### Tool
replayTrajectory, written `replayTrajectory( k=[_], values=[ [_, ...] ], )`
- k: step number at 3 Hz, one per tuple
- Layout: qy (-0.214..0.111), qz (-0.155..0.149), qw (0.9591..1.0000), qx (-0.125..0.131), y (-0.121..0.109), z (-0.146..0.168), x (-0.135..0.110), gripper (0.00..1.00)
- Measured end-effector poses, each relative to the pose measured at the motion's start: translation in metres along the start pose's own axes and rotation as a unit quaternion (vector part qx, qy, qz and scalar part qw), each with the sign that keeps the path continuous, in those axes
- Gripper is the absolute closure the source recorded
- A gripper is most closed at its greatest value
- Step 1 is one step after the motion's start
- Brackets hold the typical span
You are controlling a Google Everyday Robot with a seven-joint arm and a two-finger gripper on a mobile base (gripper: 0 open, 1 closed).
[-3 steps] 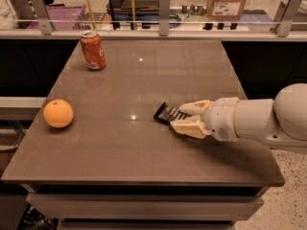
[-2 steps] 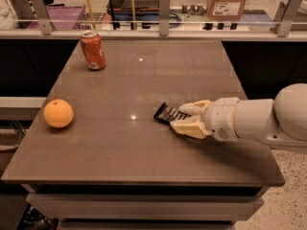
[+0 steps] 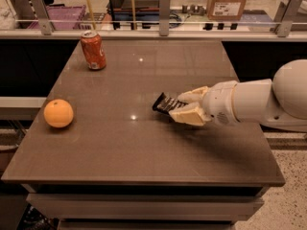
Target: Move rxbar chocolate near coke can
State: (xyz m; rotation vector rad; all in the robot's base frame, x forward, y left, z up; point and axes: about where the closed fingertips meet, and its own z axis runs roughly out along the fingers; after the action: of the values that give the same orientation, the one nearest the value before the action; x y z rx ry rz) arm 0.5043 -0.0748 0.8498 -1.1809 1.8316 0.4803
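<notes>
The rxbar chocolate (image 3: pixel 164 103), a flat black bar with white lettering, lies right of the table's middle, its right end hidden between my fingers. My gripper (image 3: pixel 184 106) reaches in from the right on the white arm, and its cream fingers (image 3: pixel 191 114) are closed on the bar. The coke can (image 3: pixel 93 50) stands upright at the table's far left, well away from the bar.
A round orange (image 3: pixel 58 113) sits near the left edge of the brown table (image 3: pixel 144 166). A railing with posts (image 3: pixel 164 13) runs along the far edge. Boxes and clutter lie beyond it.
</notes>
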Motion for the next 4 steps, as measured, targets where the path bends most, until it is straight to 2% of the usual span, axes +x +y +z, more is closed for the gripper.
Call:
replayTrajectory(
  k=[3,4],
  values=[
    [0.047,-0.030,0.9984,-0.001,-0.049,0.001,-0.057,1.00],
    [0.055,-0.042,0.9976,0.008,-0.066,0.009,-0.075,1.00]
  ],
)
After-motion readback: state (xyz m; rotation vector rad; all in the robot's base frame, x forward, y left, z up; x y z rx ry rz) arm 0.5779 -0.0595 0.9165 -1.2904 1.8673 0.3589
